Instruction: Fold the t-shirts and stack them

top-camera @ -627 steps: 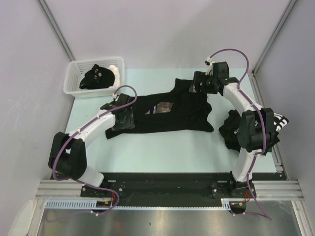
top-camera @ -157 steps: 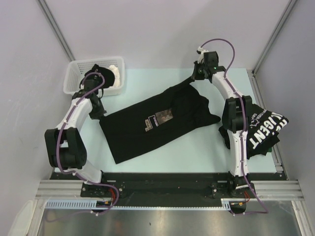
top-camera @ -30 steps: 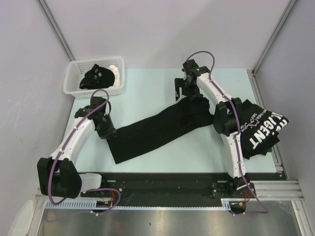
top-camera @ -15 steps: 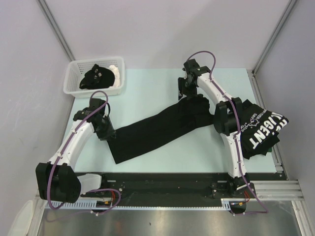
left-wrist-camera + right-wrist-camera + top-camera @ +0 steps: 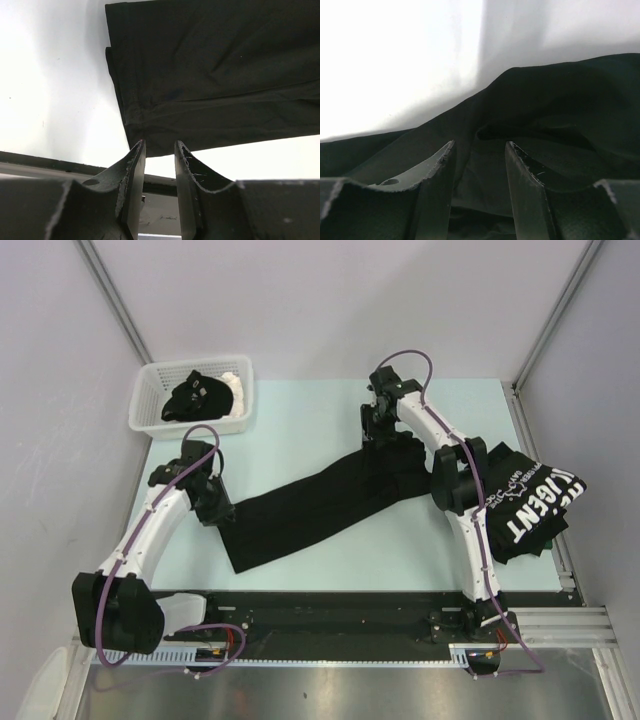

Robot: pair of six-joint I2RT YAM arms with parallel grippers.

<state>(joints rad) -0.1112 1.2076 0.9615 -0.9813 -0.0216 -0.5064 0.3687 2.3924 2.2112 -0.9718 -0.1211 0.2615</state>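
At ten o'clock on the bench [image 5: 300,410] sits the white slotted basket [image 5: 147,423]. It holds a crumpled black garment [image 5: 197,397] and a bit of white cloth [image 5: 233,380] in its one o'clock corner. The left fingers [image 5: 131,175] stand at the eight o'clock end of the folded t-shirt [image 5: 310,502]. They are parted by a narrow gap with only bench showing through, and their tips are just at the hem.

That shirt is a plain black band, layered along its edge, running slantwise from eight o'clock toward one o'clock. At its far end the right fingers [image 5: 437,175] straddle a rumpled hump of the cloth; whether they actually nip it is hard to tell in that dark close view.

At three o'clock the lettered t-shirt [image 5: 535,502] lies bunched at the bench edge, partly behind the right arm, white capitals up.

Five seconds ago the band was a wide, spread shirt with its print showing. A second ago the right fingers stood much wider apart.
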